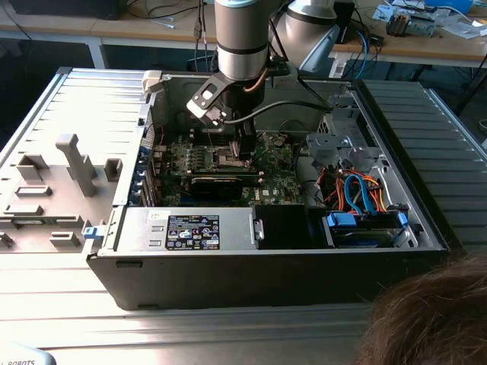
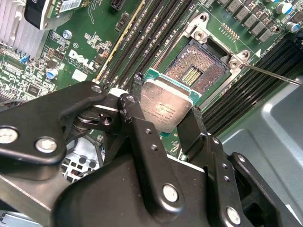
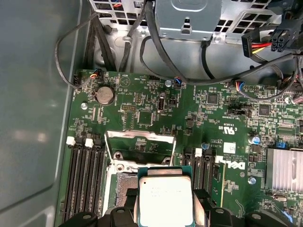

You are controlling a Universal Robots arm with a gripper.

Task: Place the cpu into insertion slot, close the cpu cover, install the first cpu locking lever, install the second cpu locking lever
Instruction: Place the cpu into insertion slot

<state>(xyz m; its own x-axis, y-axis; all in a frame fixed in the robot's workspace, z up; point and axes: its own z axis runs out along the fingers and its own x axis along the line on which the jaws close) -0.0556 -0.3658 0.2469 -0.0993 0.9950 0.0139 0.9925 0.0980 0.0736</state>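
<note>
Cpu clamped in gripper, not yet seated.
Chip is gripped by its edges betw. both fingers, tilted, w/ the insertion slot seen just ahead of the gripper, pins exposed; cpu cover is raised open beyond the slot.

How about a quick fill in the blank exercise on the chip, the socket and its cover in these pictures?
1. The gripper is shut on the ____.
2. The insertion slot, its contacts bare, is ____ (empty or filled).
3. The cpu cover is ____ (open or closed).

Missing words, in order: cpu; empty; open.
</note>
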